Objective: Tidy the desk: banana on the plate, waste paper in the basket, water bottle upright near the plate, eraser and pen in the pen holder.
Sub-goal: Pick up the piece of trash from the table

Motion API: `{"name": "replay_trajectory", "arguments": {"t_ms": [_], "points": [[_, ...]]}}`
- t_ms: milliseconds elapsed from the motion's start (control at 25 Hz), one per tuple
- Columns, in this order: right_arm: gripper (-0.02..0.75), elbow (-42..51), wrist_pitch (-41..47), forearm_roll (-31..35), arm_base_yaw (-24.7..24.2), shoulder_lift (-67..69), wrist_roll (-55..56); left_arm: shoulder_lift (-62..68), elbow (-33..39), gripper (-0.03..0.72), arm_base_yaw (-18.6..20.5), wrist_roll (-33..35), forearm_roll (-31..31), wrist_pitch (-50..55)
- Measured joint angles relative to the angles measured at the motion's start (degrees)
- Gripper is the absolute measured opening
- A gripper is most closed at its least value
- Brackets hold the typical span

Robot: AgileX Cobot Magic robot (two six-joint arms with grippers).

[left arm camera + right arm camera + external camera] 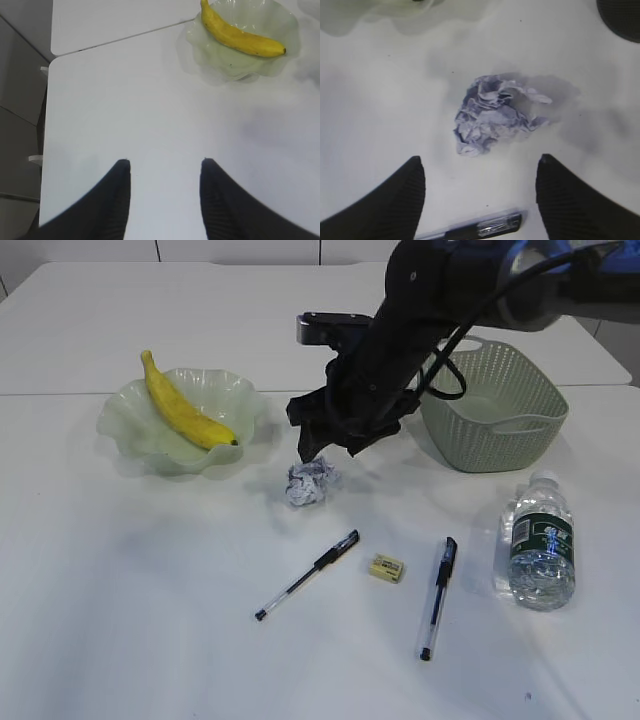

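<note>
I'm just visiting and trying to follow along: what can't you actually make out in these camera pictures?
- Pen holder: right wrist view, cut off at the top right corner.
- Basket interior: exterior view, near wall and the arm cover part of it.
- Left arm: outside the exterior view; its end effector shows only tips.
- Water bottle label: exterior view, print too small.
- Pen: right wrist view, cut off by the bottom edge.

White counter (150, 640), matte, plain, a few tiny dark specks on it in the right wrist view. Second white counter (200, 320) butts against the far edge of the counter, same height; a thin dark seam (60, 394) runs between the two. Behind the far counter, pale wall panels (240, 250) with dark vertical joints. Left of the counter, below its edge, grey floor (20, 100) with tile lines. Small white bracket (35, 159) sticks out from the counter's left edge.
</note>
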Motion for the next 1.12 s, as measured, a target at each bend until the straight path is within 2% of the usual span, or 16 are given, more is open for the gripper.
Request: {"name": "replay_trajectory", "arguments": {"t_ms": [400,720,1000,1120], "points": [[0.514,-9.20,2.55,-7.13,2.14,3.83,0.62,0.00,0.00,0.315,0.00,0.00,0.92,0.00],[0.514,-11.41,3.44,-10.70,2.44,6.71,-0.68,0.00,0.00,0.321,0.00,0.00,1.62,1.06],[0.513,-13.95,3.85,-11.49,3.35,9.03,-5.23,0.00,0.00,0.309,0.00,0.00,1.62,1.15],[0.489,-14.16,3.99,-11.49,4.42,9.70,-8.15,0.00,0.00,0.300,0.00,0.00,1.62,1.15]]}}
